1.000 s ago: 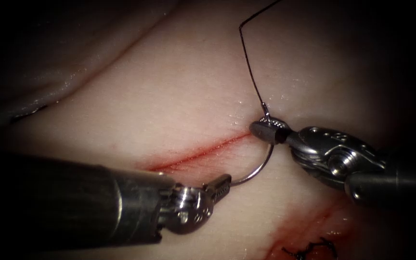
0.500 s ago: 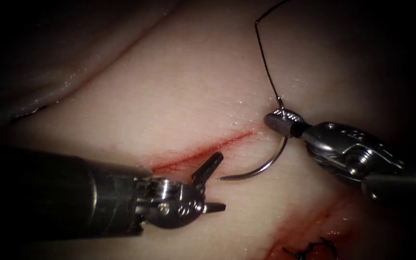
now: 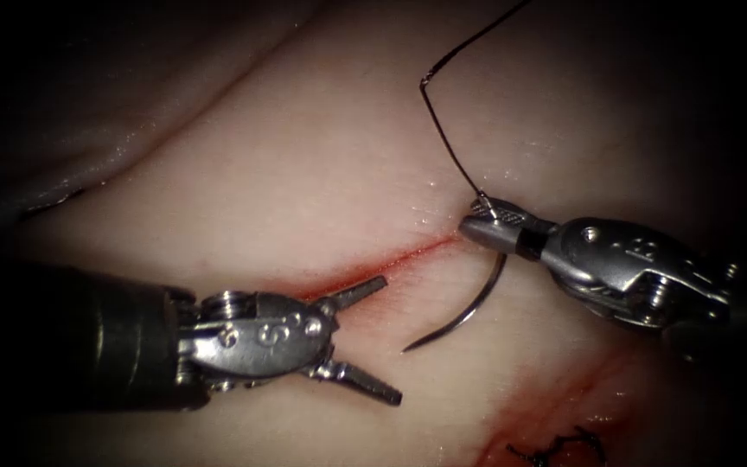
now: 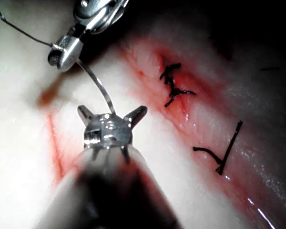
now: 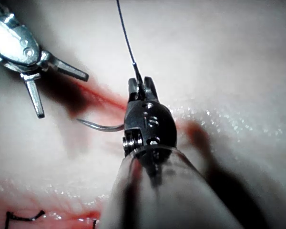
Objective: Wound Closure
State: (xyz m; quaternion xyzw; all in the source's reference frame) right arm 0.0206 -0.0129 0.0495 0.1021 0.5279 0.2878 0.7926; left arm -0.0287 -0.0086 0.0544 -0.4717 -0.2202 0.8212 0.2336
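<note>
The right end effector (image 3: 477, 227) is clenched on the needle (image 3: 469, 310) at its thread end, just right of the cut (image 3: 365, 270); the needle curves down and left above the tissue (image 3: 304, 173), not in it, its tip free. The left end effector (image 3: 372, 339) is spread wide and holds nothing, one finger over the cut, the other nearer. Thread (image 3: 443, 130) rises from the needle's end toward the far side, and dark stitches (image 3: 555, 450) sit in red fluid (image 3: 564, 398) near right.

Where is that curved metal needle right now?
In the endoscope view, the curved steel needle hangs free above the pale tissue, held near its thread end by the right gripper beside the red cut's right end, tip toward the open left gripper.
</note>
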